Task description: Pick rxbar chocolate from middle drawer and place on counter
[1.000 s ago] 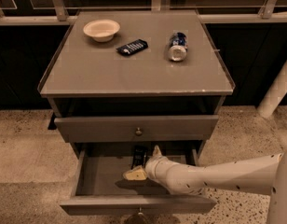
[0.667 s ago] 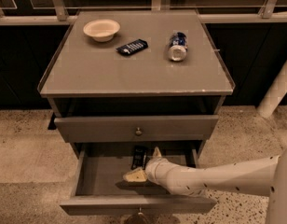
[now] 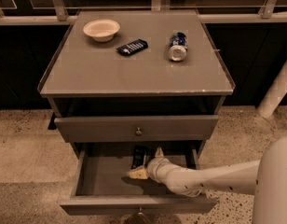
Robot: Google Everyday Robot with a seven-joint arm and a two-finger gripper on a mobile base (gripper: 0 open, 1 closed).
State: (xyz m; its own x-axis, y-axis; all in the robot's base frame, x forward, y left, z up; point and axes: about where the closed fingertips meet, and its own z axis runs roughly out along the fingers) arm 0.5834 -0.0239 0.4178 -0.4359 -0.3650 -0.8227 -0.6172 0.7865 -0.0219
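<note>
Below the table, in the open middle drawer, the gripper spreads its fingers about the rxbar chocolate, apparently mid-reach and needing to close next.

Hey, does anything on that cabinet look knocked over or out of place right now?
The can lies on its side on the counter rather than standing; nothing looks spilled around it. The gripper is down inside the open middle drawer, fingers apart, close to the rxbar chocolate.

Counter bears bowl, bar, can; hand in drawer.
</note>
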